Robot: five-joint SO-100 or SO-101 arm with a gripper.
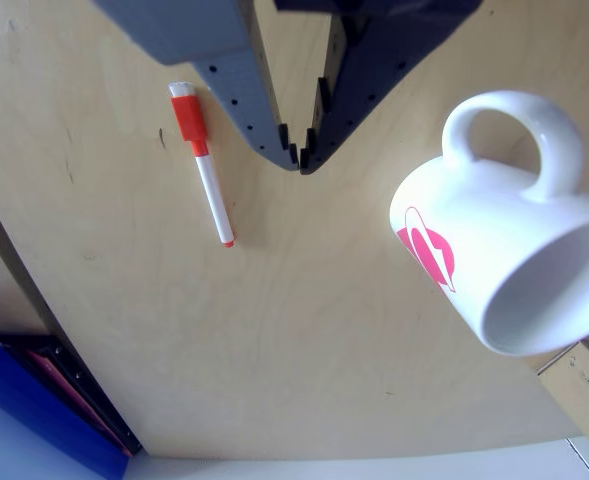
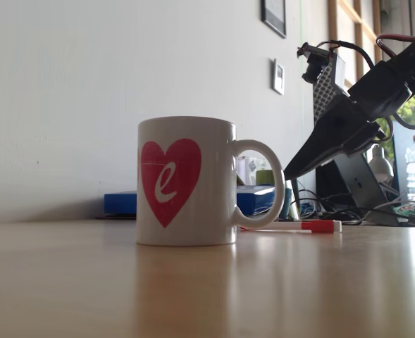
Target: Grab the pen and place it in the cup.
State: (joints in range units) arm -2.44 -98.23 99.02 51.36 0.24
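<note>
Currently the claw point(image 1: 300, 158) is hovering above the surface point(image 1: 304, 340), jaws nearly together and gripping nothing. Left of it in the other view, the pen point(image 1: 202, 163) is lying flat; the cup point(image 1: 494, 250) is standing right. Light, stiff and slick, the pen probably wants a mid-barrel pinch.

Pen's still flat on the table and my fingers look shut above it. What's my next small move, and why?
Probably open the fingers and shift toward the pen. In the other view the gripper hangs closed, tips together, to the right of the pen, between it and the cup. The fixed view shows the gripper above the table, so descending comes afterwards.
</note>
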